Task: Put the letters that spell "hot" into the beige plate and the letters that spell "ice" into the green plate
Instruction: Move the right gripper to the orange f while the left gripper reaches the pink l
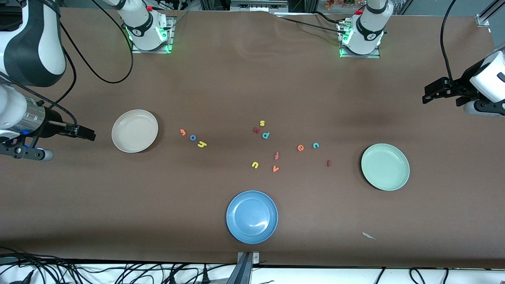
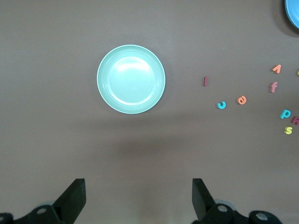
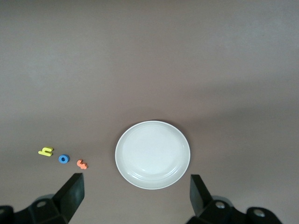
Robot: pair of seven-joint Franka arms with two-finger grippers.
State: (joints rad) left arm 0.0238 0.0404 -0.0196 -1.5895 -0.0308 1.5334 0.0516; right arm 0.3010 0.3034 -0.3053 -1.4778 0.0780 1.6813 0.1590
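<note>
The orange "t" (image 1: 182, 132), blue "o" (image 1: 193, 137) and yellow "h" (image 1: 202, 144) lie in a row on the table beside the empty beige plate (image 1: 135, 131). The orange "e" (image 1: 300, 148), teal "c" (image 1: 315, 145) and dark red "i" (image 1: 328, 163) lie near the empty green plate (image 1: 385, 167). My right gripper (image 1: 85, 132) hangs open and empty at the right arm's end of the table, looking down on the beige plate (image 3: 153, 154). At the left arm's end my left gripper (image 1: 428, 96) is open too, with the green plate (image 2: 131, 79) below it.
A blue plate (image 1: 252, 216) sits nearer the front camera, mid-table. Spare letters lie in the middle: yellow "s" (image 1: 262, 123), teal "p" (image 1: 266, 135), red-orange "f" (image 1: 276, 156), yellow "u" (image 1: 255, 165), orange "v" (image 1: 275, 169). A white scrap (image 1: 369, 236) lies near the front edge.
</note>
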